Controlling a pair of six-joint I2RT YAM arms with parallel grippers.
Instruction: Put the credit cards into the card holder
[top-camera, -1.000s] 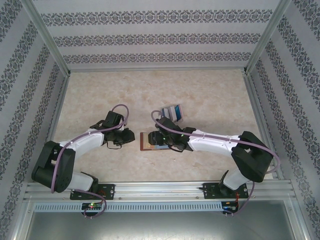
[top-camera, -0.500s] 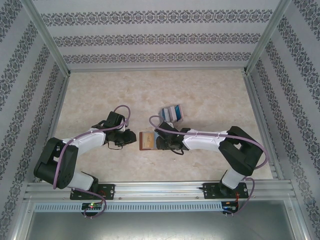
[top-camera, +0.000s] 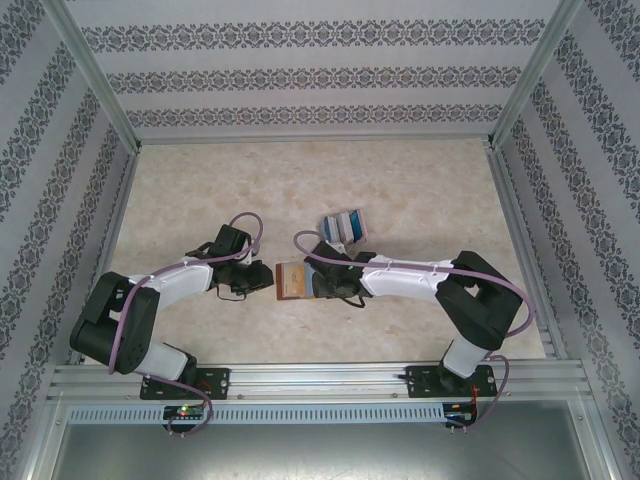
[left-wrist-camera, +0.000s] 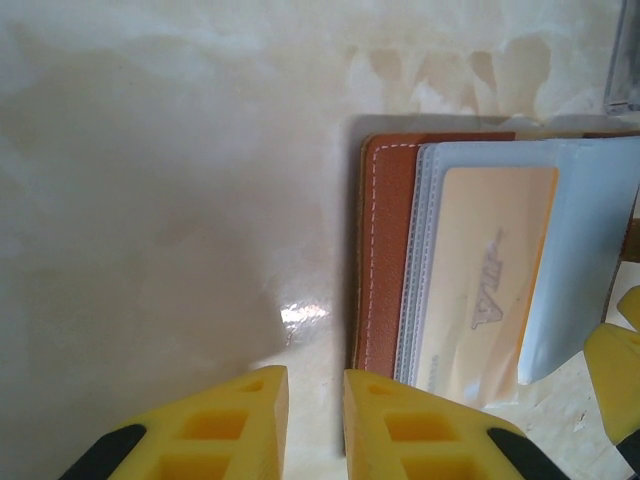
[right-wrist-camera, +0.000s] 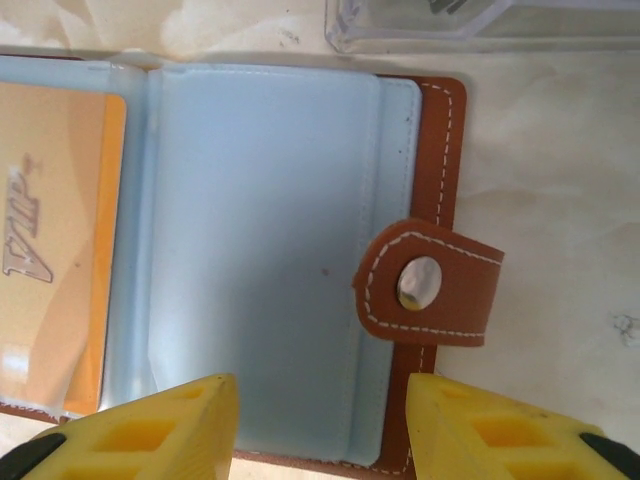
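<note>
Right gripper lowered; card holder open, brown.

Seen from above, the right gripper covers the holder's right half; the loose cards behind it are too small to count; the left wrist view cuts the holder off on the right, the right wrist view on the left; the orange card's small print is blurred; a clear box runs off the top.
</note>
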